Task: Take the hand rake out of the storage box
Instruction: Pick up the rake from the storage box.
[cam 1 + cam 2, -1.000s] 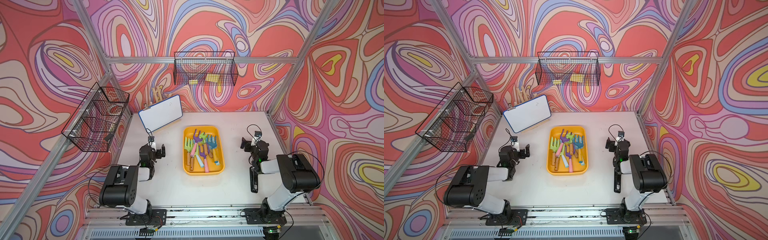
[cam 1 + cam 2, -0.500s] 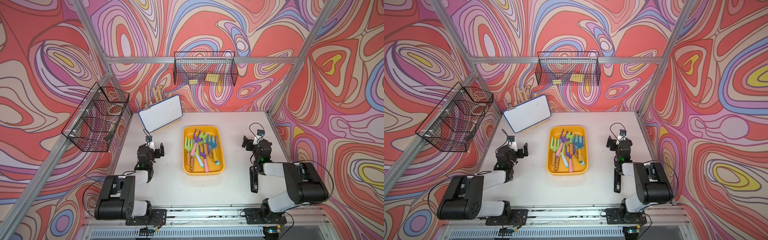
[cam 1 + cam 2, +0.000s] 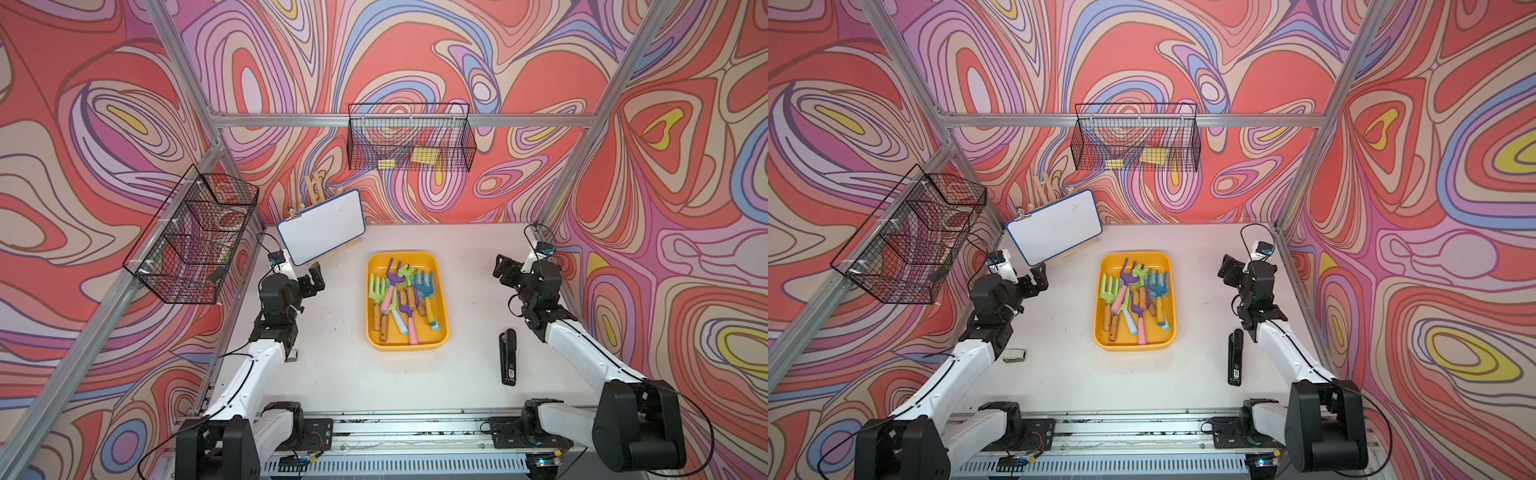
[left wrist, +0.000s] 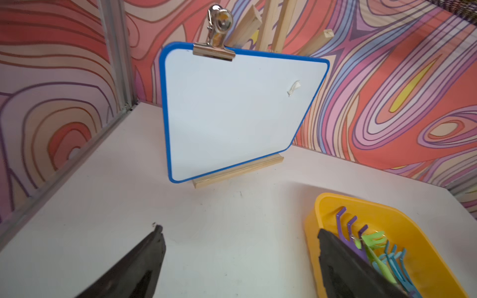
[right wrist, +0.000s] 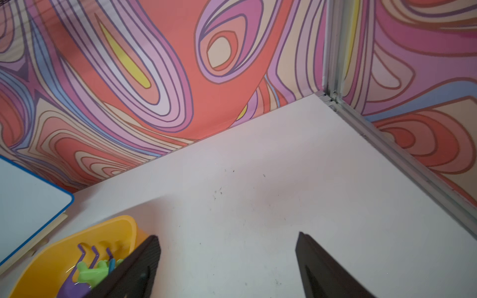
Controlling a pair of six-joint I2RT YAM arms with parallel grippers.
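Left of the storage box (image 3: pixel 407 347), the left claw (image 3: pixel 312 277) hovers above the table with its jaws wide apart and nothing between them. Behind the box and to its left, a whiteboard (image 3: pixel 322 226) leans on a wooden easel. A wide swing of that arm toward the box could clip it.

The box sits mid-table, and every hand rake lies inside it in one heap. The green rake (image 3: pixel 376 286) lies along the box's left side and the purple rake (image 3: pixel 394 272) near its far end. The blue rake (image 3: pixel 424 284) lies on the right, with handles crossing underneath. The heap is where the trouble probably lies. Tines look hooked over neighbouring handles, so lifting one rake may drag a second up and drop it outside. A claw closing in the crowded middle could pinch two handles at once. The box looks light (thin plastic, I judge), so a jaw landing on its rim might tip or slide it.

Right of the box, the right claw (image 3: pixel 503 270) is also spread wide and empty. If both arms reach in together, they could collide over the box. Nearer than the box's front right corner lies a black stapler (image 3: pixel 508 357), which a low forearm could sweep aside.
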